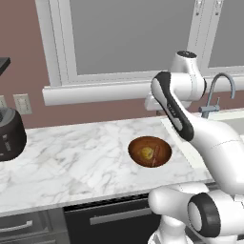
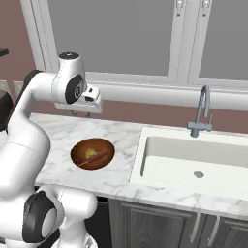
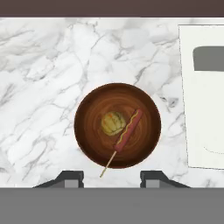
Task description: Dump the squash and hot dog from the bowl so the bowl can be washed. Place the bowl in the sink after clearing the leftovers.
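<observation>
Hovering: the gripper (image 3: 111, 177) hangs above the bowl (image 3: 117, 125), looking straight down on it, nothing grasped
Progress: early, by my reading; no part of the task looks done, since the food is in the bowl and the bowl is on the counter
Bowl: upright on the marble counter (image 1: 71, 157), about midway between the front and back edges, just left of the sink (image 2: 193, 160) but not in it
Squash: the squash (image 3: 113, 123) sits near the bowl's middle
Hot dog: the hot dog (image 3: 128, 129) lies slanted just right of the squash, with a thin pale stick reaching over the near rim
Sink: to the right of the bowl, with the faucet (image 2: 202, 114) at its far side
Left to do: grip the bowl, tip out the leftovers, then set the bowl in the sink
Arm pose: rising from the base, folded at the elbow, with the hand held high over the bowl and pointing down
Jaws: partly open, two dark tips standing apart at a moderate gap, empty
Clearance: tips well above the rim, touching nothing
Caution: the stick overhanging the near rim may foul a rim grip there
</observation>
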